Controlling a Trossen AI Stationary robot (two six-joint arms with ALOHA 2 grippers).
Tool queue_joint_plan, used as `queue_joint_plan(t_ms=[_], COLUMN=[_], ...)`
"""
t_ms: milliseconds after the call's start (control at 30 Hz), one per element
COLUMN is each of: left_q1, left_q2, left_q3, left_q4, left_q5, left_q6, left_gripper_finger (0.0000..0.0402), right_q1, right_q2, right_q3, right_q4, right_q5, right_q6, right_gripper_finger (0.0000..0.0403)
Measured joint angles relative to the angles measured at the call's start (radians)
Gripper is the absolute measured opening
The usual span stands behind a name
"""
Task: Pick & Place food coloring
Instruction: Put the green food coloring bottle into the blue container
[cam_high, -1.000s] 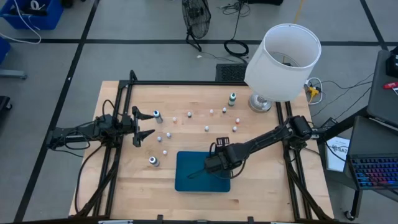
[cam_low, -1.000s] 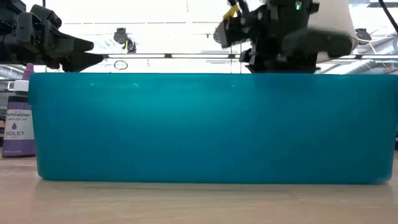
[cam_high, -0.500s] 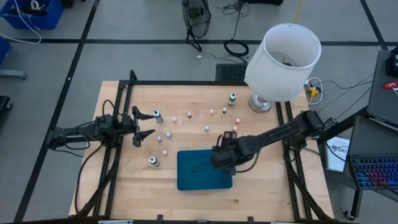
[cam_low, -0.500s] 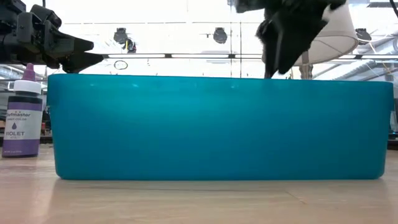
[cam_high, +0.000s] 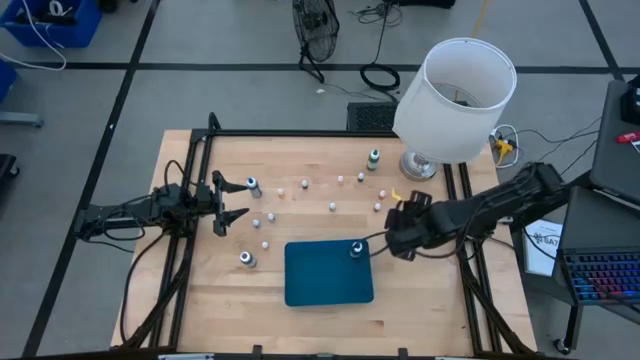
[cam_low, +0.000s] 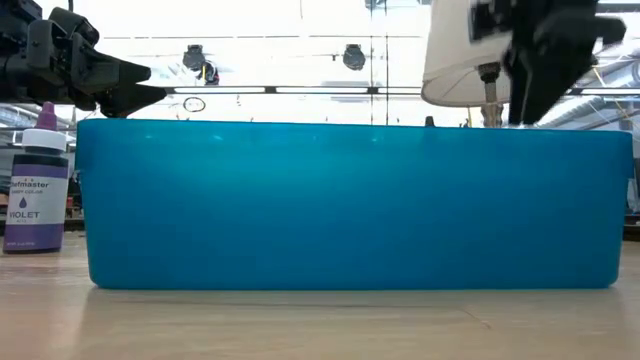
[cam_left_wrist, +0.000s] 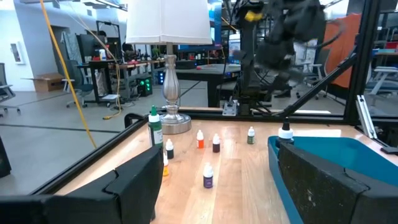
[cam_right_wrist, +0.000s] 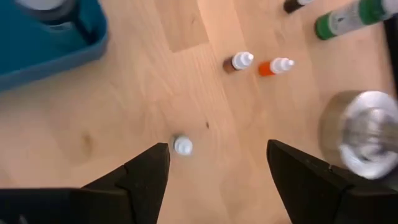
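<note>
High view, from left to right: the left hand (cam_high: 232, 200) hovers over the left side of the desk (cam_high: 200, 290), its fingers spread wide and holding nothing. Just beyond it the food coloring bottles are scattered across the wood: a grey-bodied one (cam_high: 254, 186) near the fingertips, another grey one (cam_high: 246, 259) nearer the front edge, and small white-capped ones (cam_high: 270, 215) between them. The blue tray (cam_high: 320, 285) lies at the front middle, with one bottle (cam_high: 355, 249) standing in its far right corner. Right of the tray the right hand (cam_high: 398, 232) hangs above the desk, fingers wide apart and empty. In the right wrist view a small white-capped bottle (cam_right_wrist: 182, 145) stands on bare wood between those fingers, with a brown bottle (cam_right_wrist: 239, 61) and an orange one (cam_right_wrist: 273, 66) farther on. A green bottle (cam_high: 373, 158) stands near the lamp (cam_high: 455, 100) at the far right.
</note>
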Motion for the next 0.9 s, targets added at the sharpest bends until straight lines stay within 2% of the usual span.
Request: queue_joint_plan(t_ms=[167, 367, 467, 633, 900], left_q1=[0.000, 0.000, 0.000, 0.000, 0.000], left_q2=[0.000, 0.000, 0.000, 0.000, 0.000], left_q3=[0.000, 0.000, 0.000, 0.000, 0.000], left_q4=[0.000, 0.000, 0.000, 0.000, 0.000], left_q5=[0.000, 0.000, 0.000, 0.000, 0.000], left_q6=[0.000, 0.000, 0.000, 0.000, 0.000], left_gripper_finger=[0.0310, 0.0310, 0.0310, 0.0310, 0.0310], right_q1=[-0.046, -0.097, -0.112, -0.132, -0.132], right_q2=[-0.064, -0.068, -0.068, -0.068, -0.065], right_q3=[-0.199, -0.323, -0.356, -0.387, -0.388], right_q4=[0.155, 0.266, 0.333, 0.419, 0.501], right_q5=[-0.020, -0.079, -0.091, -0.180, -0.152], right_q6=[-0.022, -0.024, -0.042, -0.058, -0.045], right_gripper_finger=[0.0255, 0.0255, 0.0254, 0.0254, 0.0254])
